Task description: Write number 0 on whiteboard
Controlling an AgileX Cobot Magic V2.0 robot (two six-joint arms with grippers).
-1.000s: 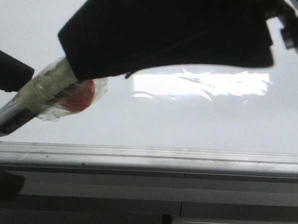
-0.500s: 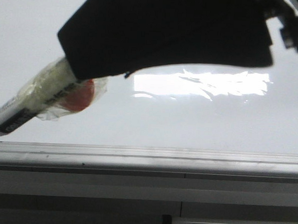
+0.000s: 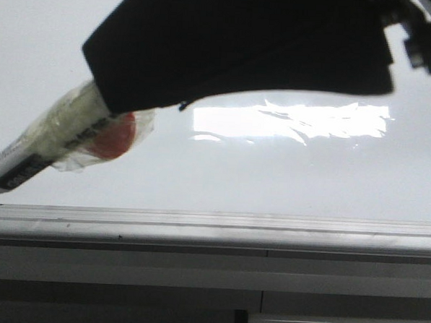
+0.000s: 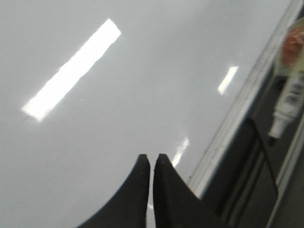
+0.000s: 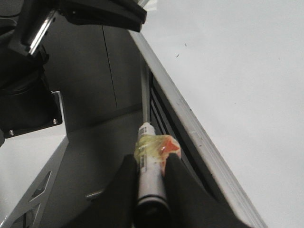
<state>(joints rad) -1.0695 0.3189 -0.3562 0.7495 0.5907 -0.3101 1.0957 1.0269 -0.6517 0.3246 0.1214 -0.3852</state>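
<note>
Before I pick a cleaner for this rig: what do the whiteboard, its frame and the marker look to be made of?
The whiteboard looks like glossy coated white panel, since it mirrors the lights as sharp glare. Its frame seems to be brushed aluminium: a grey, ribbed, dull-shining strip. The marker, held between the right gripper's fingers, looks like white plastic, wrapped in clear, crinkled, yellowish tape.

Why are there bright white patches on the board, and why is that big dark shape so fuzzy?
Front view: the patch is lamp glare on the glossy whiteboard; the dark shape is an arm too near the lens, so it blurs. Left wrist view: a glare bar and soft focus, the left hand shut. Right wrist view: sharper, the right hand holding a marker.
</note>
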